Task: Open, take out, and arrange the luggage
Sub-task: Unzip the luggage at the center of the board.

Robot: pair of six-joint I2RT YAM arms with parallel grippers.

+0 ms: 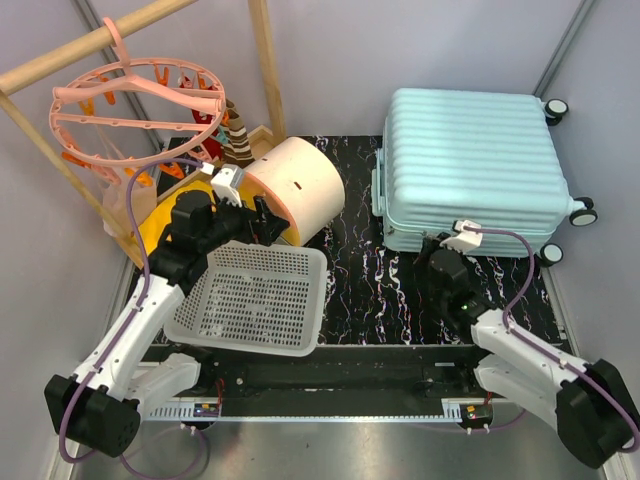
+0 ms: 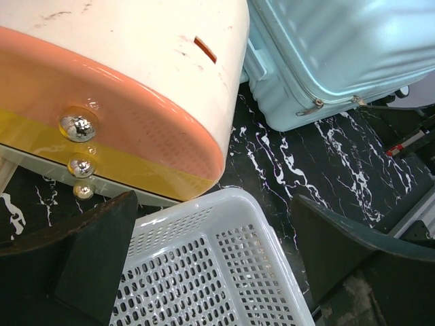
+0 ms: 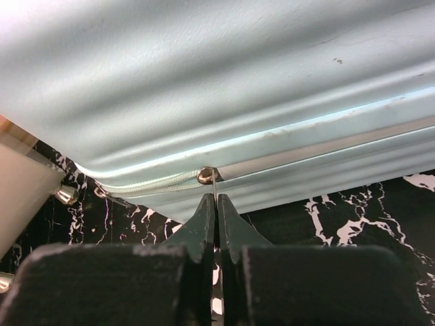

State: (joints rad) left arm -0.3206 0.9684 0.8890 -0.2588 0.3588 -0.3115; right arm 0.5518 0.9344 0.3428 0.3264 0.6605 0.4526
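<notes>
The luggage (image 1: 470, 165) lies closed at the far right of the table (image 1: 370, 290), and the right gripper (image 3: 217, 204) is clamped on its zipper pull (image 3: 215, 185) (a thin tab, likely to slip), so it should draw steadily along the seam, never outward.

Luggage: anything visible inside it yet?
Nothing. The luggage lies shut, so its inside is covered. Only its ribbed outer shell shows. The right pincer is closed on the zipper pull at the near edge.
</notes>
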